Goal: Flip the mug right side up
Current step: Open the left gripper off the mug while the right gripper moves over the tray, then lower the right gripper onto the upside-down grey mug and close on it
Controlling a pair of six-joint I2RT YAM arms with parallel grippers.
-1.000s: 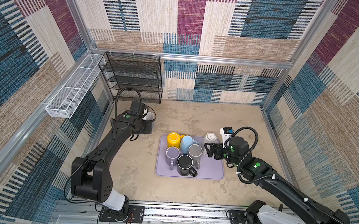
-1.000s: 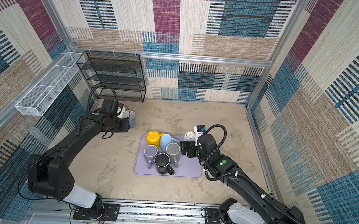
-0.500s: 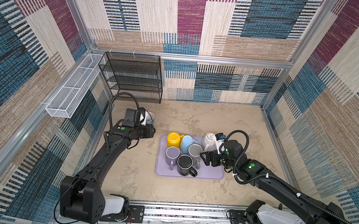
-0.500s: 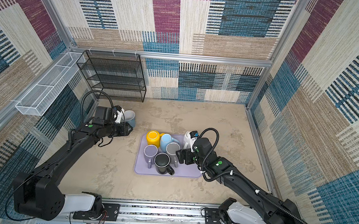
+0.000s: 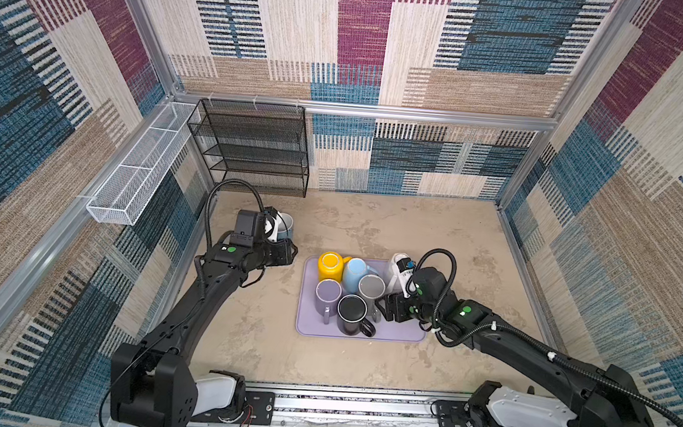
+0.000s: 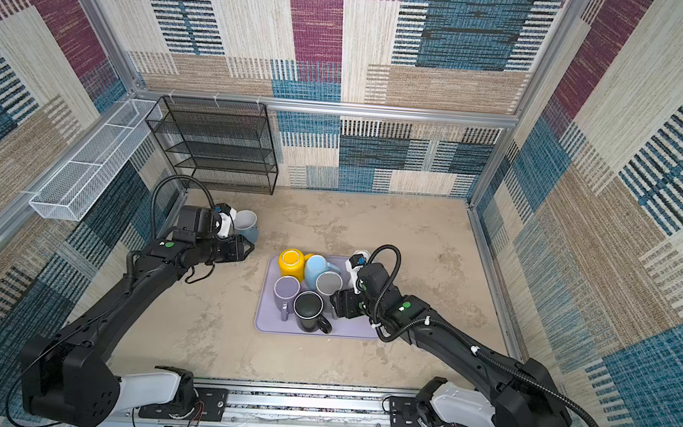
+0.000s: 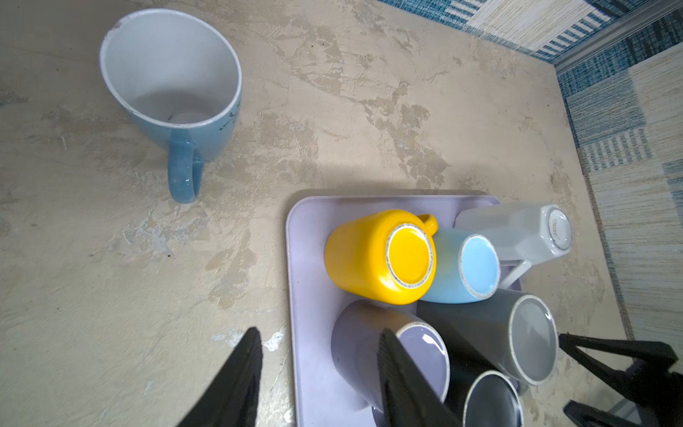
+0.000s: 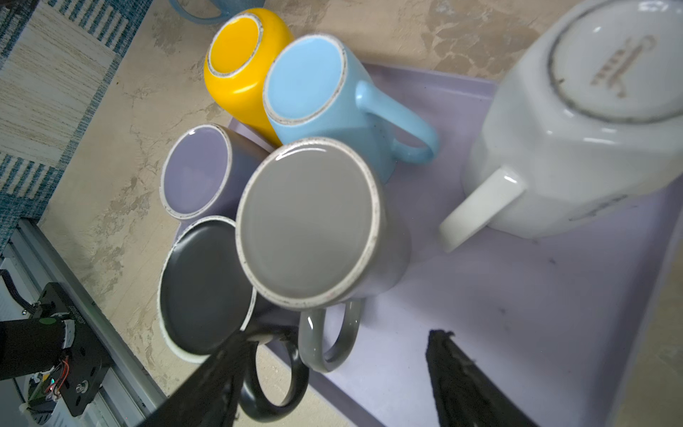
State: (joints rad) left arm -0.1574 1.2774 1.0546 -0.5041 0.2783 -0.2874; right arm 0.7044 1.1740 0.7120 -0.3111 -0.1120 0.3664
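The right end effector (image 8: 345, 334), wide open and empty, faces the handle of the upside-down grey ceramic mug (image 8: 306, 222) mid lilac plastic tray (image 8: 517, 295), where closing may snag the matte black ceramic mug (image 5: 352, 309) at its 7 o'clock and topple both.

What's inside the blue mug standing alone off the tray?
Nothing: the blue mug looks empty, pale inside down to its bottom, a few dark specks. Its handle-side inner wall is hidden behind the rim.
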